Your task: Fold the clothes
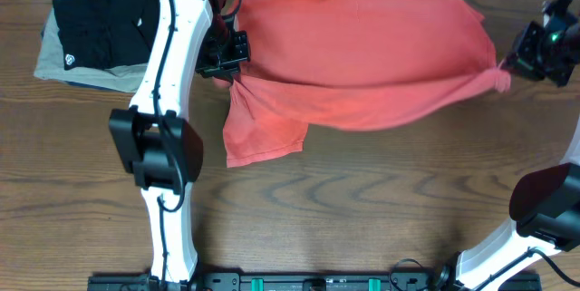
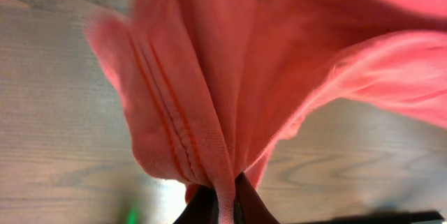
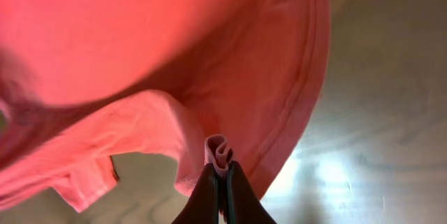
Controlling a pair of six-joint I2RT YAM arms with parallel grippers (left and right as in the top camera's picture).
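Currently the T-shirt is stretching across the far side of the table, long axis running left-right; the left gripper is pinching its sleeve-side edge, the right gripper is pinching the opposite end.

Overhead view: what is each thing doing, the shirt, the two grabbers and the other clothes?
red-orange T-shirt, bunched, stretched between both grippers
left gripper, shut on the red-orange T-shirt
right gripper, shut on the red-orange T-shirt
black garment, folded, atop the khaki garment
khaki garment, folded, under the black one
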